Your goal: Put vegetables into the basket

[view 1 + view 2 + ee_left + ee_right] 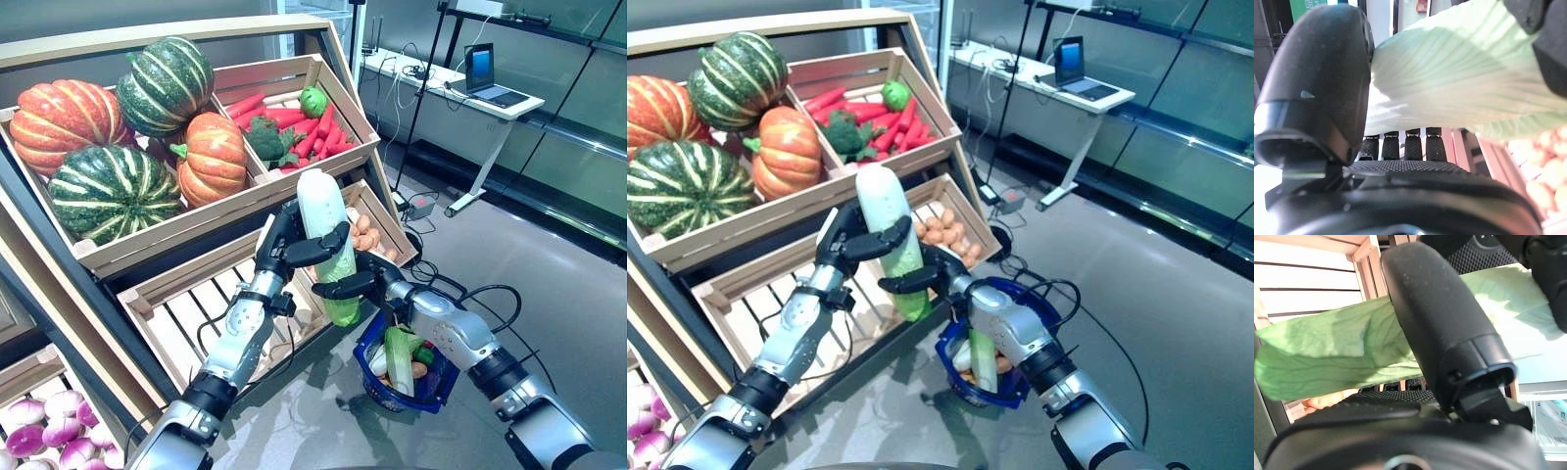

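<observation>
Before wooden crates, left hand grips a long white-to-green cabbage, right hand open around it.

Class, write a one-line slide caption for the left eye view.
The left hand, with the right hand open around the stalk, grips a long pale-green cabbage upright above the blue basket.

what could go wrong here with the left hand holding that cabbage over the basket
The napa cabbage is held upright by the left hand alone, the right hand still open around it; early release could let it tip and drop beside the blue basket. The basket already holds vegetables, including a leek, so the long cabbage may not seat and could topple out.
</observation>
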You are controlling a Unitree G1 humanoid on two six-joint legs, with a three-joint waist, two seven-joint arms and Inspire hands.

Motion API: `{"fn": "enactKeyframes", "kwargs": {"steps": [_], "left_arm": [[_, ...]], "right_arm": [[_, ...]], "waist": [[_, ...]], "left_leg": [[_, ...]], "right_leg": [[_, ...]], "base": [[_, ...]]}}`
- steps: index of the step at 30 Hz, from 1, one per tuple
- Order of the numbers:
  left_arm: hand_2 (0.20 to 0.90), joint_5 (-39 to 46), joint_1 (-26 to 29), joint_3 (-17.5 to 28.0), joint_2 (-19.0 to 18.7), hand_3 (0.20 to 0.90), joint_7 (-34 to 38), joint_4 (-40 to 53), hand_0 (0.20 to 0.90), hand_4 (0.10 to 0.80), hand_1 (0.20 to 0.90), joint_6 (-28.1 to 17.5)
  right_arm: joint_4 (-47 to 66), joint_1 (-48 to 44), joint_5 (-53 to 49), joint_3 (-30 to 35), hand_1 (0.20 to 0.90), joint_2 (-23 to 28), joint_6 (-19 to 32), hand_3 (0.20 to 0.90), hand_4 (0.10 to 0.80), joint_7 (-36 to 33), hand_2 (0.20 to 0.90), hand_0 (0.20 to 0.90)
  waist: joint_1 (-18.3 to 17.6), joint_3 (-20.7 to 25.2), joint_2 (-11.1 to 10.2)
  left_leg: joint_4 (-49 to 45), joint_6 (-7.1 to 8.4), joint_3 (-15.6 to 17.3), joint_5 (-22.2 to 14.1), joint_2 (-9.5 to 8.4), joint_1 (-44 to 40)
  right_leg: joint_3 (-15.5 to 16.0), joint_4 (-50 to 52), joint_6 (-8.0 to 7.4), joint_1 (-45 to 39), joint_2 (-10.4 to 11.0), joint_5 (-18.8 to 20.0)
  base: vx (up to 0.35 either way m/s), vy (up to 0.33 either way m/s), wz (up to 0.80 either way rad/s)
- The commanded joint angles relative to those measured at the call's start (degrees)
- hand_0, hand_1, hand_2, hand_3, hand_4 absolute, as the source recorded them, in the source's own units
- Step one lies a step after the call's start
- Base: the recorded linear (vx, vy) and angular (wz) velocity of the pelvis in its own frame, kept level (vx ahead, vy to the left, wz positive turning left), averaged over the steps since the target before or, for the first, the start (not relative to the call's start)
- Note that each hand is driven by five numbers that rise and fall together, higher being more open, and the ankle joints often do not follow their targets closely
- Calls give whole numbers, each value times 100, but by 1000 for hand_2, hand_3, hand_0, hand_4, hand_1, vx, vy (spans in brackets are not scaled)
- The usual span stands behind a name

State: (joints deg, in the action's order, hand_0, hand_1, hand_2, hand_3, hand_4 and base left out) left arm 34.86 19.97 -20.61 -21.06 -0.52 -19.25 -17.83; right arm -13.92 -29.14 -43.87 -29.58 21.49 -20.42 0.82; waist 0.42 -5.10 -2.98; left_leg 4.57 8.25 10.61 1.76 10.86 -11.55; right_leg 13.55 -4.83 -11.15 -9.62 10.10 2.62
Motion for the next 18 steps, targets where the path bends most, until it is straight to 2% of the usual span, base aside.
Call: {"fn": "enactKeyframes", "kwargs": {"steps": [1,5,9,10,11,18], "left_arm": [[300,645,585,-592,240,300,-1091,876,300,400,300,-628],[300,1121,504,-755,270,300,-1493,977,300,400,300,-439],[300,1140,454,-833,242,300,-1602,1013,300,400,300,-377],[300,1076,394,-914,188,300,-1633,1023,300,400,300,-362],[300,1072,377,-922,164,300,-1660,1010,300,400,300,-361],[300,1042,337,-933,64,300,-1703,956,300,400,300,-316]], "right_arm": [[-378,-1307,-482,280,900,-397,278,900,800,229,900,900],[-619,-1435,-800,292,900,-458,474,900,800,272,900,900],[-696,-1489,-1050,352,900,-490,559,900,800,269,900,900],[-702,-1546,-1210,417,641,-509,693,641,627,299,641,641],[-703,-1561,-1248,443,300,-506,773,300,400,323,300,300],[-786,-1622,-1300,549,300,-476,966,300,400,438,300,300]], "waist": [[64,474,32],[97,479,42],[116,485,46],[127,485,59],[129,486,65],[136,494,104]], "left_leg": [[43,-66,-76,-108,-95,320],[43,-67,-65,-115,-82,316],[43,-73,-68,-126,-79,316],[43,-70,-68,-123,-73,327],[43,-71,-65,-121,-71,329],[43,-76,-76,-128,-70,348]], "right_leg": [[-153,253,78,66,144,-156],[-121,242,77,47,156,-153],[-114,235,77,42,156,-153],[-113,240,73,54,157,-151],[-115,242,74,59,157,-151],[-137,231,76,78,160,-150]], "base": [[0,0,0],[2,8,7],[1,0,2],[-10,1,3],[-12,2,4],[-5,3,3]]}}
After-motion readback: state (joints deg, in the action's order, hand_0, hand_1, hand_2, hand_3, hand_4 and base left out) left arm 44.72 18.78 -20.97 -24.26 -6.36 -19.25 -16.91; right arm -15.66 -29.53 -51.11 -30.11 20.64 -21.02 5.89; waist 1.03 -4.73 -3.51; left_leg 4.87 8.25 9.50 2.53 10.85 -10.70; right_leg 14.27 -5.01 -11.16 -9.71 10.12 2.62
